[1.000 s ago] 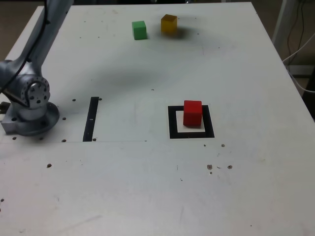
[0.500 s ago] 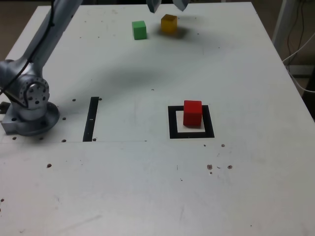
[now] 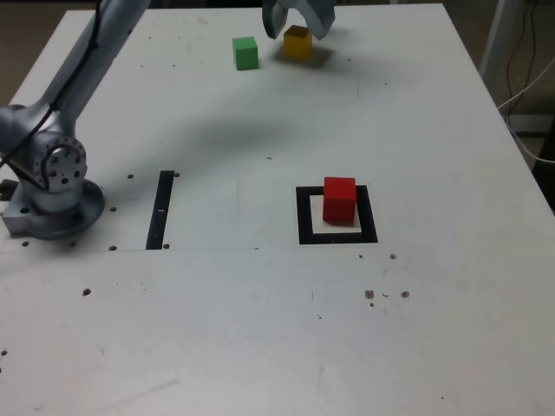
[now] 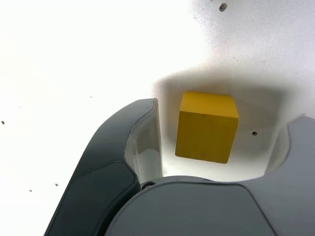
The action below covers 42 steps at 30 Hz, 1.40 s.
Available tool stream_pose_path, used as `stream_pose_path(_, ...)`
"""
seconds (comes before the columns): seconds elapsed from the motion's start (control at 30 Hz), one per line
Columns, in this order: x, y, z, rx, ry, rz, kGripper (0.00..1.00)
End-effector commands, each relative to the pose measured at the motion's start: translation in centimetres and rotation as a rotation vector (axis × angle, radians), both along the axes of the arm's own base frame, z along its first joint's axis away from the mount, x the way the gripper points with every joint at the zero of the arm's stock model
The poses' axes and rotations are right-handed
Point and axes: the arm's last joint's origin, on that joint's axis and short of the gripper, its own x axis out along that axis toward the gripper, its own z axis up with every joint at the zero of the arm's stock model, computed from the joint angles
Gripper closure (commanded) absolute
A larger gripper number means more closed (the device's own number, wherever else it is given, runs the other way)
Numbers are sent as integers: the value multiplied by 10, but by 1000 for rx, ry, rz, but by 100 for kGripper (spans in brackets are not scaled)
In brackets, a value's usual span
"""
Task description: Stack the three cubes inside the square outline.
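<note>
Take the exterior view as a clock face centred on the square outline (image 3: 306,227), with 12 at the view's top. The red cube (image 3: 339,200) sits within the frame, overlapping its 12 o'clock bar in that view, with a wider white margin toward 9 than toward 3. The yellow cube (image 3: 297,42) lies between 11 and 12, near the table's far edge, and the gripper (image 3: 297,31) is open around it, one finger on each side. The wrist view shows space between the cube and both fingers, so nothing is gripped; the gap to the darker finger is the narrower one. The green cube (image 3: 245,54) is at 11 o'clock, near the yellow one but apart, with some tabletop between them for the nearer finger. The black strip (image 3: 160,211) lies at 9, between the outline and the arm's base (image 3: 55,208). From the yellow cube to the outline, toward 6, runs an open stretch of table (image 3: 416,286); there is also wide room toward 3, up to the slanting side edge.
</note>
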Motion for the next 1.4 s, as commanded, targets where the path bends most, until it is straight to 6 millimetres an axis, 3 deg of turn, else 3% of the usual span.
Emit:
stream_pose_path(0.0,1,0,-9,-9,11,3,23)
stream_pose_path(0.17,1,0,-18,-21,17,10,30)
stream_pose_path(0.37,4,0,-19,-32,-21,23,49)
stream_pose_path(0.77,6,2,-23,-32,-38,23,52)
stream_pose_path(0.87,6,3,-22,-24,-40,24,60)
stream_pose_path(1.03,6,0,-18,-45,-65,23,81)
stream_pose_path(1.17,6,-5,-11,-60,-84,22,84)
stream_pose_path(1.37,6,-25,21,-29,-132,19,89)
